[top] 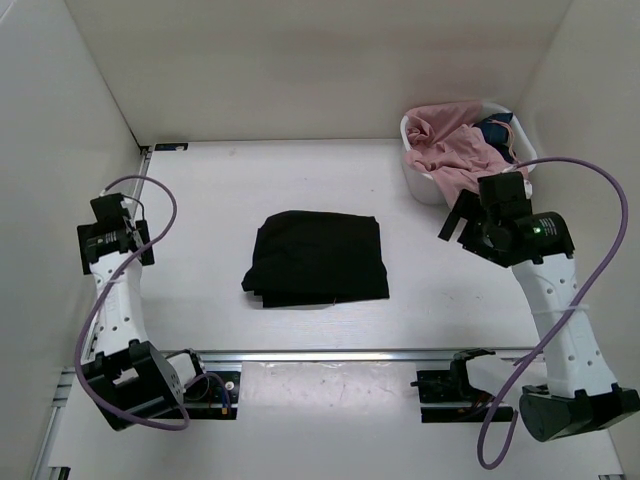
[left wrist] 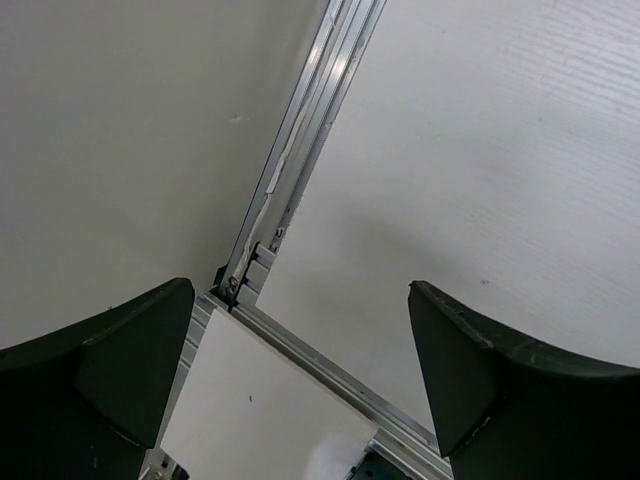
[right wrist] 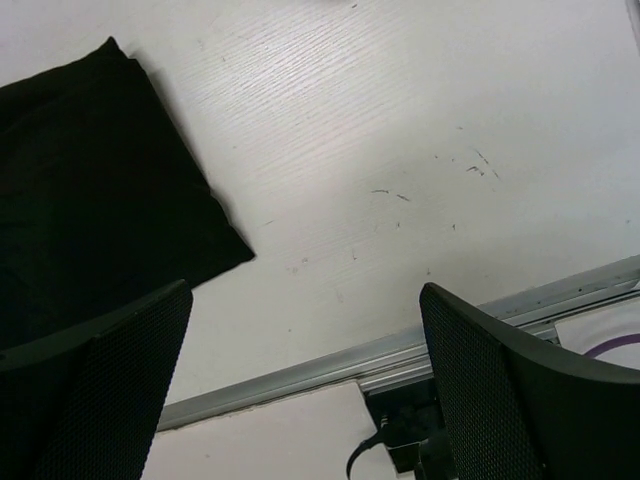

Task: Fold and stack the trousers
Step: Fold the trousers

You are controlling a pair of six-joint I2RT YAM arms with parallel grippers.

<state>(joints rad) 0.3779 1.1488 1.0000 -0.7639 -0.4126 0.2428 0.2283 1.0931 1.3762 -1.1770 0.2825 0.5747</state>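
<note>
black trousers (top: 318, 258) lie folded into a compact rectangle at the middle of the table (top: 200, 190), between the two arms, touched by neither.

left gripper (left wrist: 300, 320): out by the left wall, well apart from the trousers, jaws spread wide, nothing between them. its camera shows only wall, table and a metal rail (left wrist: 300, 150).

right gripper (right wrist: 305, 300): raised to the right of the trousers, near the white basket (top: 420, 182), jaws spread wide, nothing held. from its wrist, a corner of the folded cloth shows beyond one finger.

basket in the far right corner holds a pink garment (top: 450, 148) and a dark blue garment (top: 497, 130).
</note>
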